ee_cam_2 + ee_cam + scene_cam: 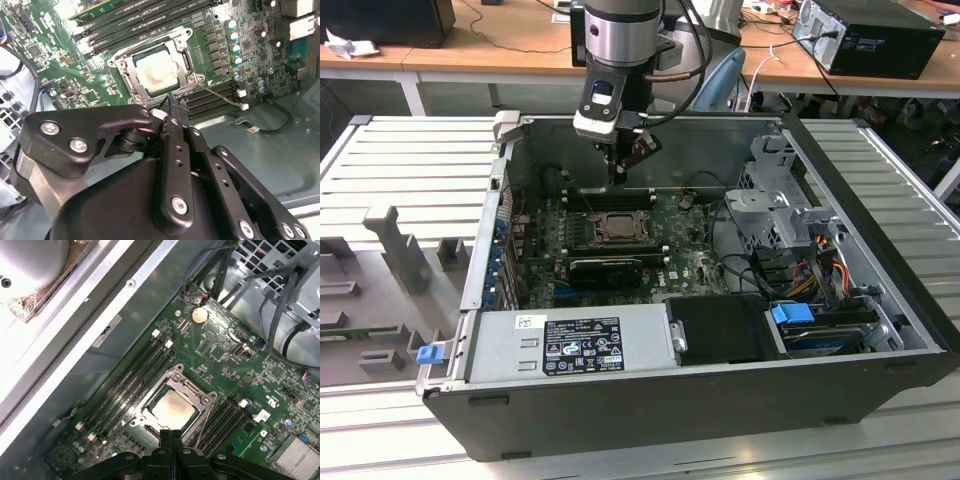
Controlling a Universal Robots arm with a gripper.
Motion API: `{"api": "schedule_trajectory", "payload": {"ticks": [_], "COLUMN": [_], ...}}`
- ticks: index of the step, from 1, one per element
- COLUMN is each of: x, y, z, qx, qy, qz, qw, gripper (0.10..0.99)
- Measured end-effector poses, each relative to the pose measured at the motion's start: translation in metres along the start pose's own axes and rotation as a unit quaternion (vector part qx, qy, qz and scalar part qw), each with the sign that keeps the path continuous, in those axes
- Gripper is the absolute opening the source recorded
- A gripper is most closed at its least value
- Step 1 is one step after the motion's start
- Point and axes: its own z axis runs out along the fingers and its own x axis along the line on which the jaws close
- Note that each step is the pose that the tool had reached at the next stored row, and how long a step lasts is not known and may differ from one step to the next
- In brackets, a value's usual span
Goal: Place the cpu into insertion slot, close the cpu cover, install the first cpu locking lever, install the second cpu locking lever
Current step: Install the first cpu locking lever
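Note:
The cpu (156, 72) (172, 407) lies flat in the insertion slot (617, 227) on the green board, its dull silver top showing. The cpu cover (131, 75) (176, 384) is folded down around it, so the chip shows through the cover's window. In the second wrist view a thin metal lever (220, 95) slants from a socket corner out over the memory slots. My gripper (618, 178) (175, 102) (171, 434) hangs just above the socket's edge, shut with nothing between its fingers.
Black memory slots (132, 375) flank the socket on both sides. The open case has a grey back wall (710, 140), a drive cage (775, 205) with cables on the exterior view's right and a power supply box (570, 340) at the front.

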Motion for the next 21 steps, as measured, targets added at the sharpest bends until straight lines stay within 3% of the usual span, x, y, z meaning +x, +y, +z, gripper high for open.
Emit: {"api": "schedule_trajectory", "payload": {"ticks": [5,10,16,19,21], "x": [0.0,0.0,0.0,0.0,0.0], "y": [0.0,0.0,0.0,0.0,0.0], "z": [0.0,0.0,0.0,0.0,0.0], "qx": [0.0007,0.0018,0.0024,0.0028,0.0034], "qy": [0.001,0.0026,0.0035,0.0041,0.0049], "qz": [-0.034,-0.085,-0.116,-0.135,-0.161], "qw": [0.9994,0.9963,0.9932,0.9908,0.9869], "gripper": [0.106,0.106,0.106,0.106,0.106]}}
